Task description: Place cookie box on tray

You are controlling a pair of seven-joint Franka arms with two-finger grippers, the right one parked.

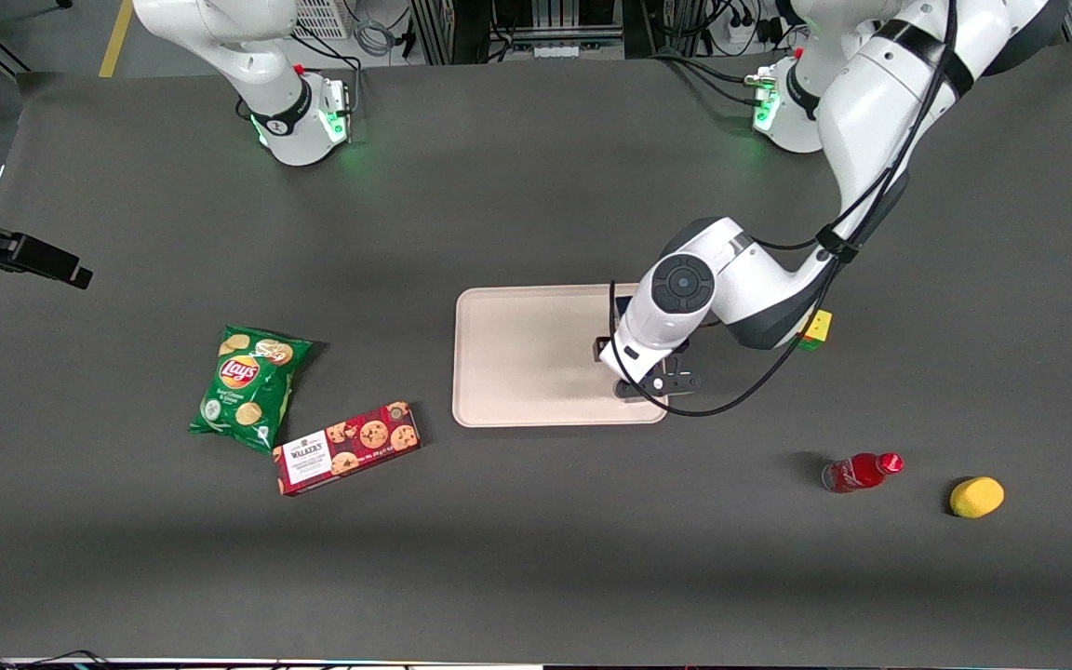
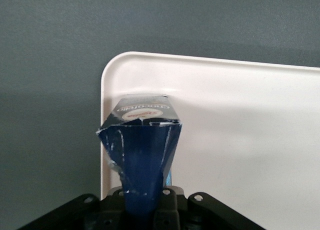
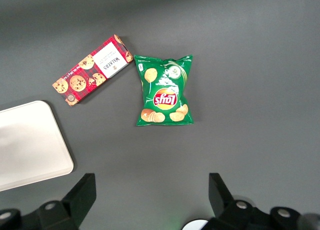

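Observation:
The cookie box (image 2: pixel 142 155) is dark blue with a white oval logo on its end, and its sides are pinched inward. My left gripper (image 2: pixel 142 202) is shut on it. The box's free end hangs over the pale beige tray (image 2: pixel 240 140), just inside the rim near a rounded corner. I cannot tell whether the box touches the tray. In the front view the gripper (image 1: pixel 652 380) is above the tray (image 1: pixel 517 354), at the corner toward the working arm's end and nearer the front camera. There the wrist hides the box.
A green Lay's bag (image 1: pixel 250 386) and a red Walkers box (image 1: pixel 348 448) lie toward the parked arm's end. A yellow-green cube (image 1: pixel 815 329) sits beside the tray under the arm. A red bottle (image 1: pixel 860 472) and a yellow fruit (image 1: pixel 976 497) lie nearer the front camera.

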